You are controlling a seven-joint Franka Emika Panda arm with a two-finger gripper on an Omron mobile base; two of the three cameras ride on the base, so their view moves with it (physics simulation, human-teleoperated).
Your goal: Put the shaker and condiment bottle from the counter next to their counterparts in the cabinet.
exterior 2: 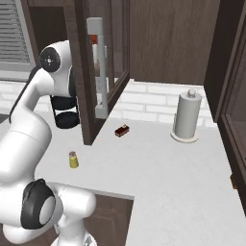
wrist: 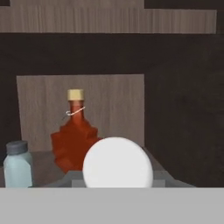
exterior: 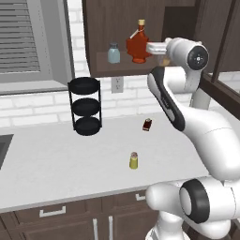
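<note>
1. Yellow-green, with a tan cap, the shaker (exterior: 134, 161) is seen standing upright on the speckled surface (exterior: 56, 154), near its front edge and well apart from everything else.
2. A small dark red-and-black object (exterior: 147, 124) lies further back on the surface, between the shaker and the wall.
3. A black three-tier rack (exterior: 85, 106) stands at the back, against the white brick wall.
4. On the shelf of the dark brown cabinet (exterior: 101, 33), the pale blue-grey shaker (exterior: 113, 53) is set just beside the red maple-leaf bottle (exterior: 138, 43), to that bottle's left.
5. The arm is raised to shelf height, with the hand reaching in beside the red bottle.
6. In the hand view a round white cap (wrist: 117, 162) is seen close up, in front of the red bottle; whether it belongs to the condiment bottle cannot be told.
7. How the jaws stand cannot be told.
8. A paper towel roll (exterior 2: 186, 116) stands upright on the surface, to the right.
</note>
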